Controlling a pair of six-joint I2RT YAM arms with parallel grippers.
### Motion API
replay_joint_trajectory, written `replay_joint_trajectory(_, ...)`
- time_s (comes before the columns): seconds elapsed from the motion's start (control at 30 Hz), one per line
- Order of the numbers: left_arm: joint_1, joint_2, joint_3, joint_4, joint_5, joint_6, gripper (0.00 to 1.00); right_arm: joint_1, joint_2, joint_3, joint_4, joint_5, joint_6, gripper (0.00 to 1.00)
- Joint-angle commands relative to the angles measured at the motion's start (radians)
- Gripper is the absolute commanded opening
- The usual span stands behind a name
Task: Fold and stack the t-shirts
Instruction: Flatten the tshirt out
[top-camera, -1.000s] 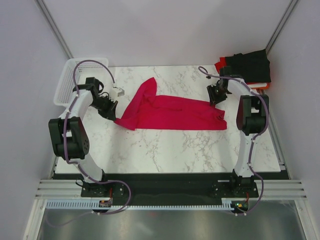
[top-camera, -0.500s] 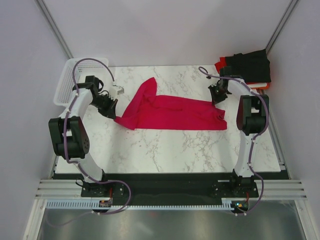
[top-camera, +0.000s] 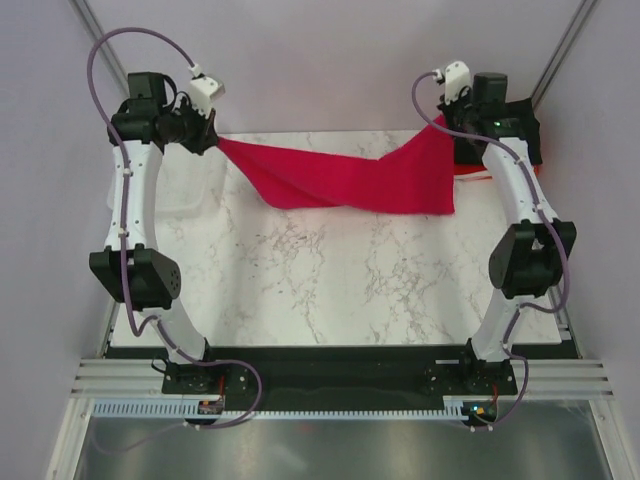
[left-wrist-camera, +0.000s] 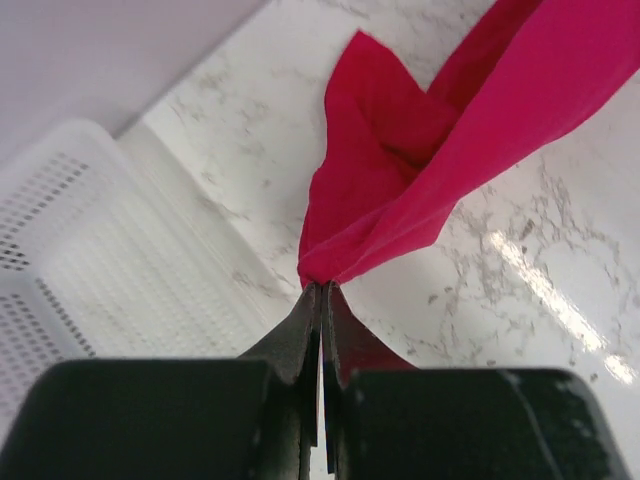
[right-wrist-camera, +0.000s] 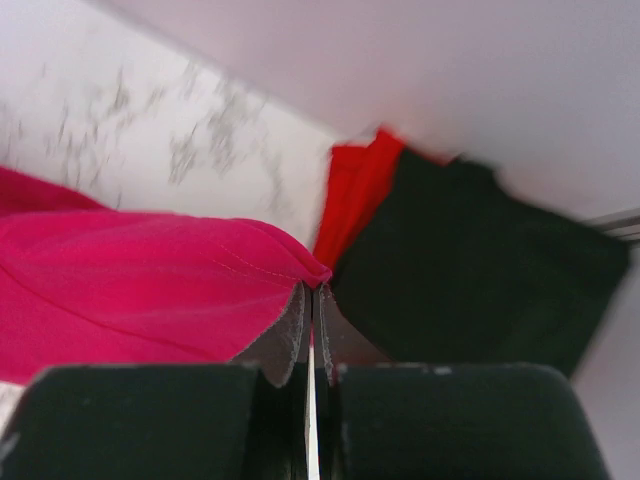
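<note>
The crimson-pink t-shirt (top-camera: 350, 180) hangs stretched between both grippers above the back of the table. My left gripper (top-camera: 212, 138) is shut on its left end, seen in the left wrist view (left-wrist-camera: 322, 284) with the cloth (left-wrist-camera: 400, 170) trailing away. My right gripper (top-camera: 443, 122) is shut on its right end, seen in the right wrist view (right-wrist-camera: 312, 286) with the cloth (right-wrist-camera: 140, 290). A folded black t-shirt (right-wrist-camera: 470, 260) lies on an orange-red one (right-wrist-camera: 355, 195) at the back right (top-camera: 520, 125).
A white plastic mesh basket (left-wrist-camera: 90, 270) stands at the back left, below my left gripper. The marble table (top-camera: 340, 290) runs forward to the arm bases. Grey walls close in at the back and sides.
Both arms have risen and swung toward the back, lifting the crimson-pink t-shirt off the table. It now hangs taut between them instead of lying flat.
</note>
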Motion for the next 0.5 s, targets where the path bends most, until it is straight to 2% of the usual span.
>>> replay_joint_trajectory(0.0,0.002,-0.001,0.108,0.030,0.036,-0.083,0.02,-0.004,-0.142,0.037,0.109,0.056,-0.063,0.00)
replay_joint_trajectory(0.2,0.002,-0.073,0.102,0.050,0.039,-0.076,0.02,-0.005,-0.280,-0.032,0.109,0.073,-0.067,0.00)
replay_joint_trajectory(0.47,0.002,-0.303,0.072,0.087,0.007,-0.086,0.02,-0.005,-0.532,-0.046,0.116,0.127,-0.043,0.00)
